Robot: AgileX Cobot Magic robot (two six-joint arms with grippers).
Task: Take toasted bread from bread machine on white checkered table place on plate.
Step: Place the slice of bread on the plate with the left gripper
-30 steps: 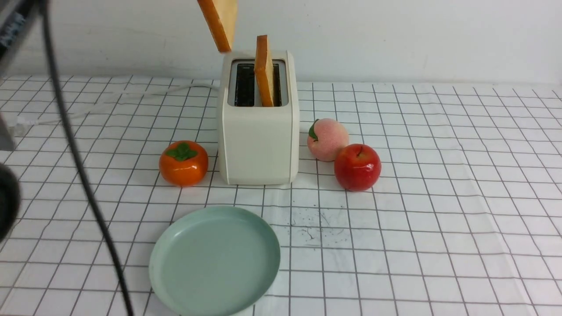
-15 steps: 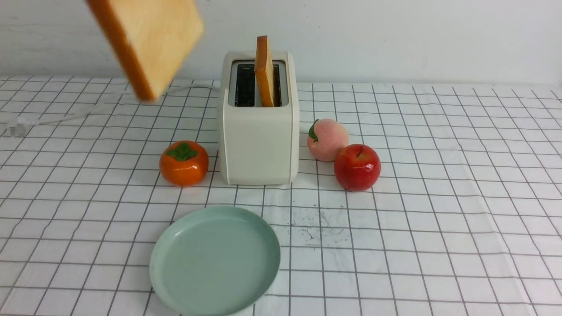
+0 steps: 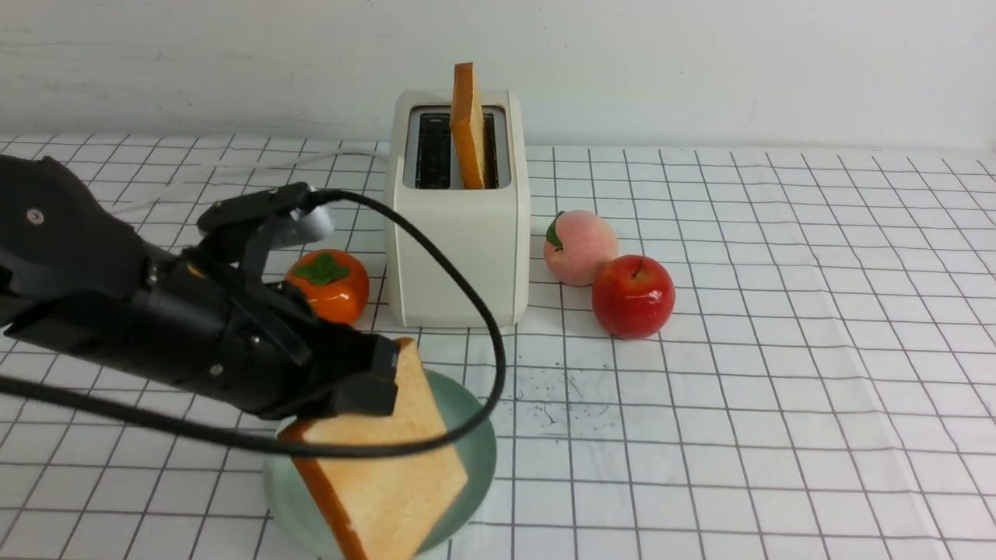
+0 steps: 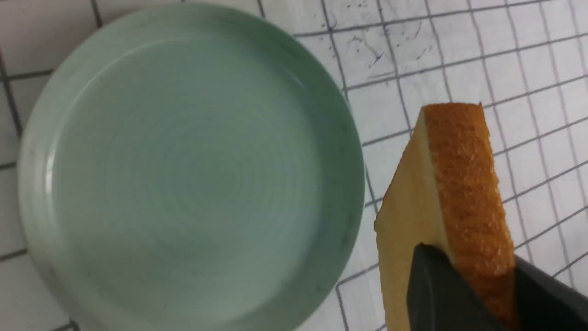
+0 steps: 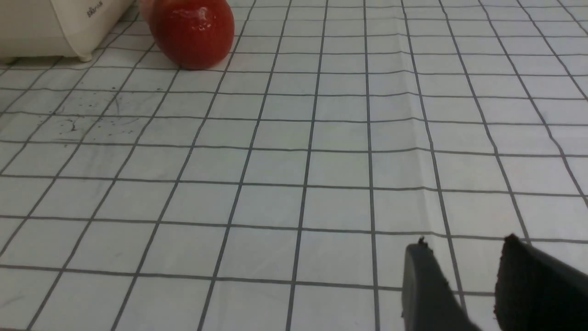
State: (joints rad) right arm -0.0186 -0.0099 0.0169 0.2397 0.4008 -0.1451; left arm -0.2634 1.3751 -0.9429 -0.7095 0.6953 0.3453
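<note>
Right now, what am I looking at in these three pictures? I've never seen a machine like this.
It is a robot with two arms that end in pincers. The wide picture looks forward from between the arms. The other two come from a camera on each wrist. The left gripper clamps one toast slice, tilted, close to the green plate. A second slice stands in the toaster. The right gripper is open and empty over the checkered table. A persimmon, a peach and a red apple sit beside the toaster.
</note>
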